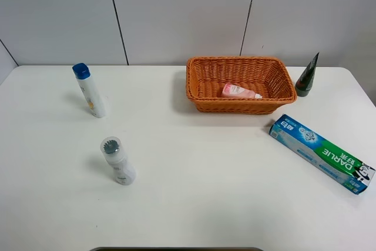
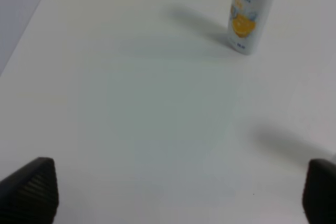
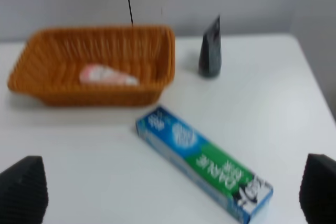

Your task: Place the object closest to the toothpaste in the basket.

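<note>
A blue-capped bottle [image 1: 89, 90] and a white bottle [image 1: 118, 160] are standing well left of the basket [image 1: 200, 95] (a pink tube [image 1: 239, 91] is already lying inside), while both grippers' jaws are spread apart; the dark tube [image 1: 307, 76], nearest the toothpaste [image 1: 321, 153], is risking toppling if nudged.

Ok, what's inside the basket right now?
One pink tube lies on its side on the floor of the wicker basket, cap toward the toothpaste side. The near wall hides the floor strip just behind it, so anything small there cannot be seen.
</note>
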Motion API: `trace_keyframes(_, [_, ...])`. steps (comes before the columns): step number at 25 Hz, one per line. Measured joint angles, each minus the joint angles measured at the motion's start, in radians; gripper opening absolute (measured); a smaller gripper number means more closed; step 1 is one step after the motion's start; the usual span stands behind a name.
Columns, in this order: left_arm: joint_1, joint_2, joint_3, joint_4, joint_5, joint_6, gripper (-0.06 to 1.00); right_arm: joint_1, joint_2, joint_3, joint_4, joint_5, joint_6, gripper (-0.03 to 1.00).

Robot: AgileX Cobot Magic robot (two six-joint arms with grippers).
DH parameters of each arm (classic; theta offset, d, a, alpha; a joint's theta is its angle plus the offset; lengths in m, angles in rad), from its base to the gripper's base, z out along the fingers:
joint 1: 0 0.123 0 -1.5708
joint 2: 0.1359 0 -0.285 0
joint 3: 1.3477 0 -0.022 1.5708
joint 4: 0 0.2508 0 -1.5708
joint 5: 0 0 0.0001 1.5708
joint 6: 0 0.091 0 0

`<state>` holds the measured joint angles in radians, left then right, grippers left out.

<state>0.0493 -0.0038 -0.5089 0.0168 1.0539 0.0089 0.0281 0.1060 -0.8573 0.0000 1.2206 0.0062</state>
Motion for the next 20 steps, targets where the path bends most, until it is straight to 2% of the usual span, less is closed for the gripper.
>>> trace_keyframes(7, [0.0,0.0,0.0,0.0,0.0,0.0,0.94,0.0,-0.107,0.213,-0.011,-0.038,0.008,0.99])
trace_keyframes(17, [0.0,0.0,0.0,0.0,0.0,0.0,0.94,0.0,-0.109,0.335,-0.025,-0.141,0.008,0.99])
trace_keyframes(20, [0.0,0.0,0.0,0.0,0.0,0.0,0.94,0.0,-0.109,0.351,-0.022,-0.144,0.008,0.99])
